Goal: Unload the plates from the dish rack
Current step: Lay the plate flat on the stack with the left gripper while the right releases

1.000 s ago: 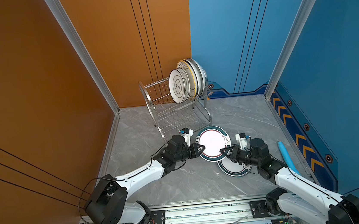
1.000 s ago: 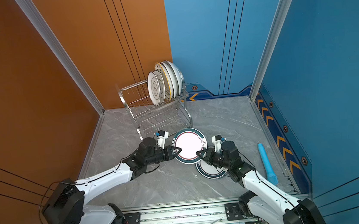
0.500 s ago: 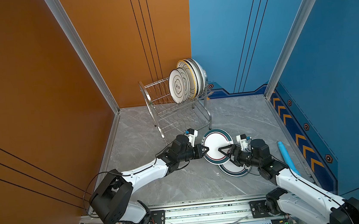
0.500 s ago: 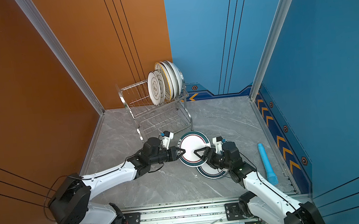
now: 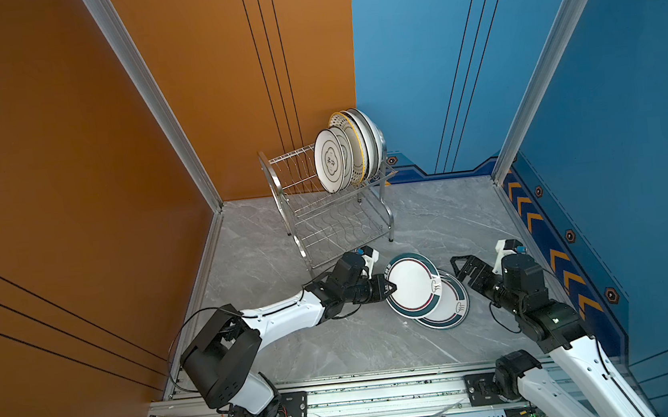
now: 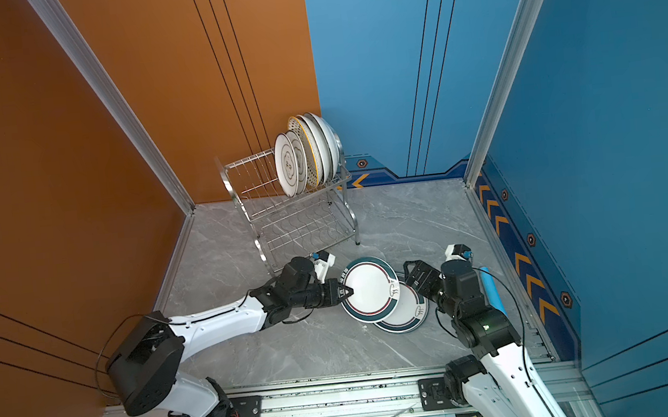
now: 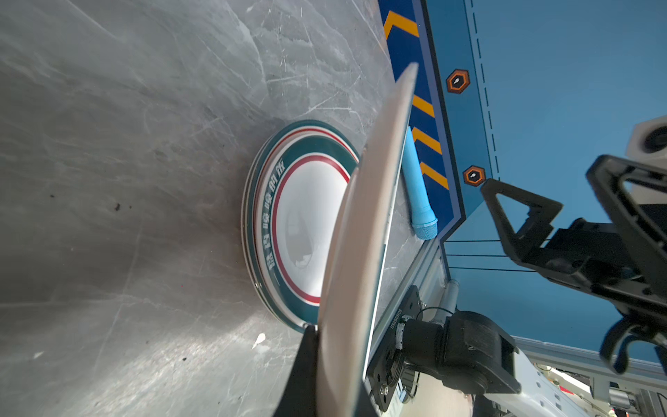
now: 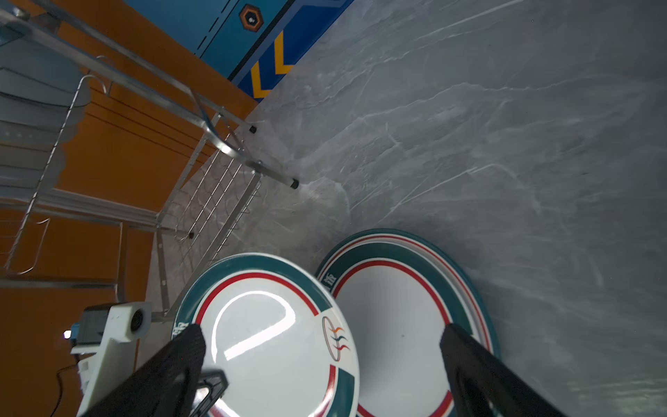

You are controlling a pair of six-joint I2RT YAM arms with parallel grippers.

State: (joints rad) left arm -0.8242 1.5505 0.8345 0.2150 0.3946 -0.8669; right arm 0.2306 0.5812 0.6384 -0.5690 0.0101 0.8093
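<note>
Upper centre, the rack (image 5: 317, 223) holds upright plates (image 5: 334, 163) on its top tier. Below it, the left end effector (image 5: 390, 289) is clenched on the rim of a tilted teal plate (image 5: 413, 289), which overlaps a flat plate (image 5: 452, 308) on the desk (image 5: 337, 343). Lower right, the right end effector (image 5: 461, 270) is released and empty.

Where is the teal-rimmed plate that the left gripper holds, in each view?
Top view: held plate at lower centre, just right of the left gripper, in front of the dish rack.
Top view: same spot.
Left wrist: edge-on, a pale sliver crossing in front of the flat plates.
Right wrist: face-on, overlapping the flat plates.
Shared landmark: the flat plates beneath it.
</note>
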